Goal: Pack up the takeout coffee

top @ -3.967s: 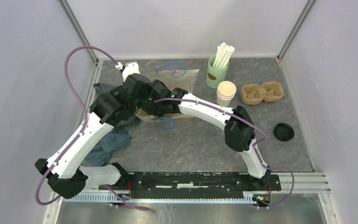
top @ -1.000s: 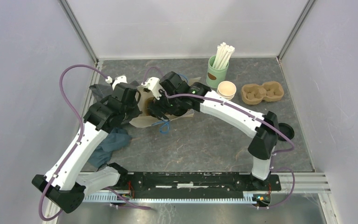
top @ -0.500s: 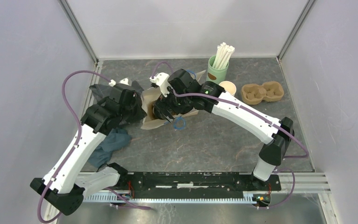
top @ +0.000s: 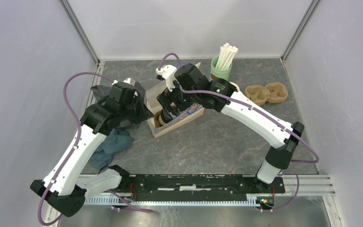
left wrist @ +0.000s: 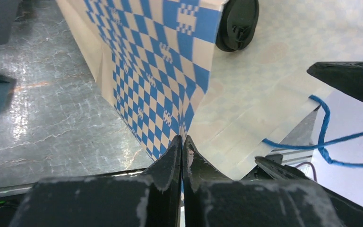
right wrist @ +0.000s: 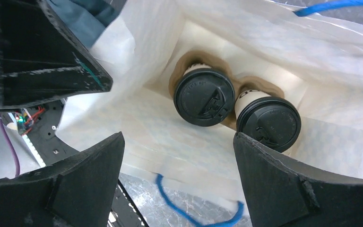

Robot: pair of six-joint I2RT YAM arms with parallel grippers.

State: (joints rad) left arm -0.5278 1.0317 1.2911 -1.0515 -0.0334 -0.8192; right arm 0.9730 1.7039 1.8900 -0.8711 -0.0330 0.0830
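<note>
Two takeout coffee cups, white with black lids, sit side by side in a brown carrier at the bottom of a paper bag. The bag is blue-and-white checked outside and pale inside. My left gripper is shut on the bag's rim at a corner, holding the mouth apart. My right gripper stands open over the bag's mouth, above the cups and touching neither. One black lid shows in the left wrist view. A blue cord handle hangs below the right fingers.
A green cup of white straws stands at the back, with a second brown pulp carrier to its right. A dark teal cloth lies under my left arm. Grey walls close in the back and both sides.
The bag was already standing with its mouth open. My right arm has risen over it. My left gripper has closed on the rim.
</note>
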